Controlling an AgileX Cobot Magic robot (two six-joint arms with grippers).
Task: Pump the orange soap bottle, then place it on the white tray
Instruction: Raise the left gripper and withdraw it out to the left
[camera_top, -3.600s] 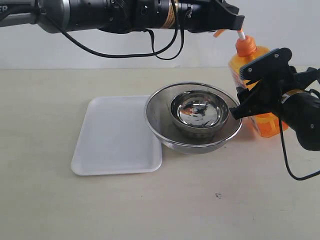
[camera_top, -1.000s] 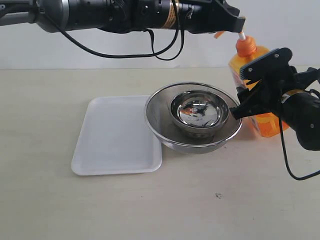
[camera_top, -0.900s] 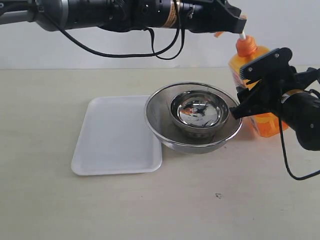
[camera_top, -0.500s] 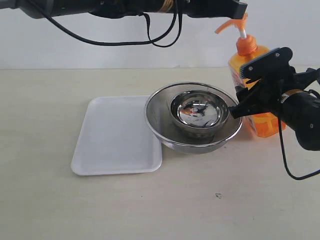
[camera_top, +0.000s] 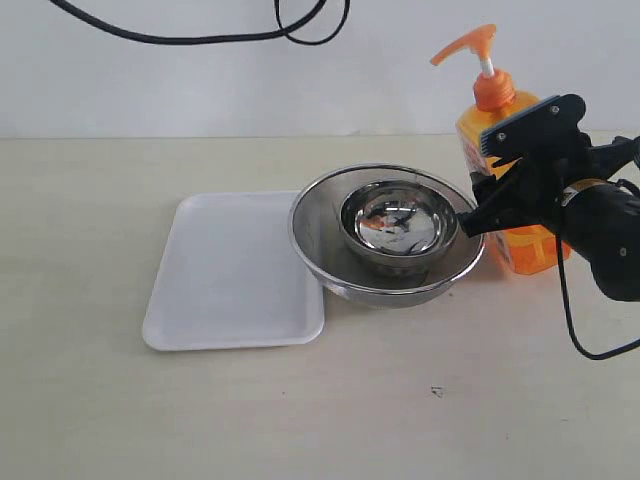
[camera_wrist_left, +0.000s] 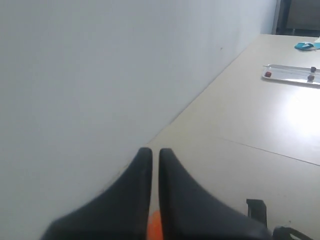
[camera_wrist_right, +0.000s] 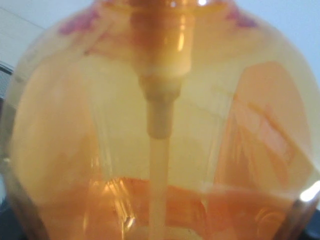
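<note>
The exterior camera stands in front of the pale table (camera_top: 300, 420), raised and tilted down. It faces the white wall (camera_top: 200, 80) behind the tall translucent orange soap bottle (camera_top: 493, 95). From a middling distance it takes in the tabletop from well left of the bottle to just right of it. The right wrist camera sits hard against the bottle (camera_wrist_right: 160, 125), so blurred orange plastic fills that view. The left wrist camera hangs high, looking past the dark fingers (camera_wrist_left: 125, 200) of the left gripper (camera_wrist_left: 151, 151) along the same wall and table. Whether the orange sliver (camera_wrist_left: 154, 226) between them is the bottle cannot be told.
</note>
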